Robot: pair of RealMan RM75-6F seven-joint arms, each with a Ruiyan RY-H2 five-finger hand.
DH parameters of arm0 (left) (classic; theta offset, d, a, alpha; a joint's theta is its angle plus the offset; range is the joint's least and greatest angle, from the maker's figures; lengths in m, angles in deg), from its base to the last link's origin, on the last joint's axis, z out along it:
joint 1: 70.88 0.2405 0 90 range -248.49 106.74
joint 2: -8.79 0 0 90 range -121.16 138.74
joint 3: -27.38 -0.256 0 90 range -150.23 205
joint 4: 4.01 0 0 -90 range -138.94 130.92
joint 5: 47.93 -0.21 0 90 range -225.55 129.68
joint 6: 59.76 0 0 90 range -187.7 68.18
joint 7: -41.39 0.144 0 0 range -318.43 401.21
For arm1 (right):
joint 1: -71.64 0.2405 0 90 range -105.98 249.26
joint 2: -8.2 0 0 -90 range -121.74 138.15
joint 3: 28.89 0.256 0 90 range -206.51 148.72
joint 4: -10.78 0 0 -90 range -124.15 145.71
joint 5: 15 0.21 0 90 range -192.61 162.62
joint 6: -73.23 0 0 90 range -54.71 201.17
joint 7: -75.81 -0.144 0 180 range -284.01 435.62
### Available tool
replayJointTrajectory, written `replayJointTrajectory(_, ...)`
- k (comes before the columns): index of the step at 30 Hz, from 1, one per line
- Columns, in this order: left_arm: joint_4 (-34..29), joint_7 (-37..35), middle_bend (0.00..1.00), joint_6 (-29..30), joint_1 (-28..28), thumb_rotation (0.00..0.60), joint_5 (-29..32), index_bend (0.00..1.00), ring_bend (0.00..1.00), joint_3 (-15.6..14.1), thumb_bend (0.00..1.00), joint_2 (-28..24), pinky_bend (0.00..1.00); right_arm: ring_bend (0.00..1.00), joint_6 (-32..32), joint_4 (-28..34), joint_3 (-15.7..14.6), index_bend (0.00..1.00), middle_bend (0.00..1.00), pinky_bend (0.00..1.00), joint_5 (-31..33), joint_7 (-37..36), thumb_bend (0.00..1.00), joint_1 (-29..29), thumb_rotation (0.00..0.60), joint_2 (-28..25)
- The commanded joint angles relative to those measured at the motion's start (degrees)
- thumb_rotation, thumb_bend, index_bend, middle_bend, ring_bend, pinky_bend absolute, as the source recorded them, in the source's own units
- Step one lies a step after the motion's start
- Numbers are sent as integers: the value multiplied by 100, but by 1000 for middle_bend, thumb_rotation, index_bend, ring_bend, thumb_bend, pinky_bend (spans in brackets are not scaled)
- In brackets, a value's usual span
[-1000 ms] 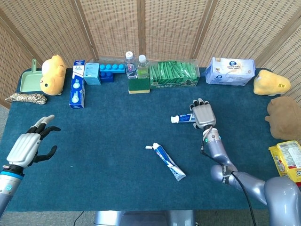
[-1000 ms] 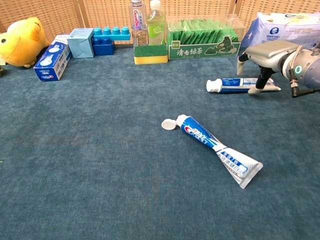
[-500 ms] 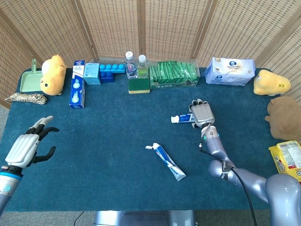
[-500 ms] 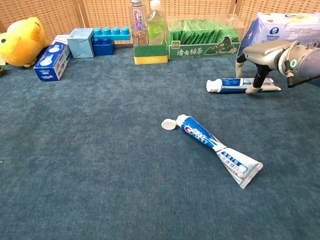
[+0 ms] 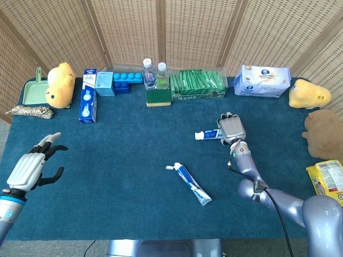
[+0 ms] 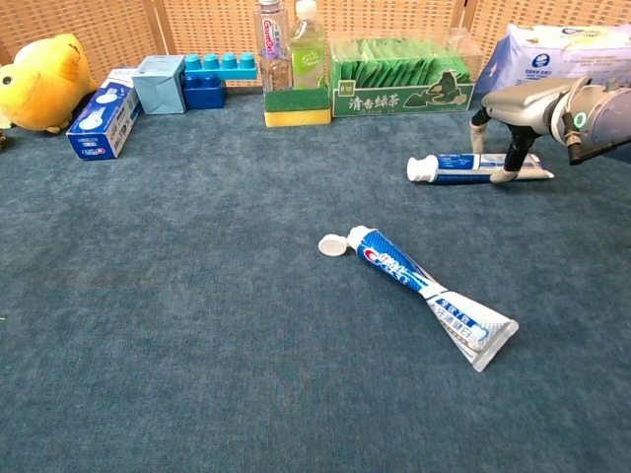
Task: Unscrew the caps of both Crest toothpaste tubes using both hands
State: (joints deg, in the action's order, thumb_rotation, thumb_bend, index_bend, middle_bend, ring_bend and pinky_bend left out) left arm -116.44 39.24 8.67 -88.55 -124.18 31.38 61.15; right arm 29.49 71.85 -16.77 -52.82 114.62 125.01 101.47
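Note:
Two Crest toothpaste tubes lie flat on the blue cloth. The near tube (image 5: 191,184) (image 6: 424,291) lies diagonally at the centre, its white cap (image 6: 335,244) pointing left. The far tube (image 5: 208,134) (image 6: 480,168) lies crosswise at the right, with its cap (image 6: 418,169) also on the left. My right hand (image 5: 231,128) (image 6: 518,108) arches over the far tube's tail, thumb in front and fingers behind it; the tube still rests on the cloth. My left hand (image 5: 32,167) hovers at the left edge, fingers spread and holding nothing; the chest view does not show it.
Along the back stand a yellow plush (image 5: 59,84), blue boxes (image 5: 88,103), blue blocks (image 5: 126,80), two bottles (image 5: 154,72) behind a sponge, a green tea pack (image 5: 197,85) and a tissue pack (image 5: 263,81). Plush toys (image 5: 321,128) and a snack bag (image 5: 328,179) sit at the right edge.
My right hand has shifted slightly over the far tube's tail, its thumb drawing closer to the tube. My left hand has sunk a little. Neither tube has moved.

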Motion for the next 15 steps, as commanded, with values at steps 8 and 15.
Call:
replayJointTrajectory(8,-28,-11,0,24,40,600,-17,246,0,-21,388,-15,126,131,187,-143,-97,414,232,247,386,275,284,180,600,49)
replayJointTrajectory(15,-26,-98,0,116,110,600,-38,246,0,-17,389,-71,119,312,176,-55,-19,609,417,319,468,122,312,240,600,34)
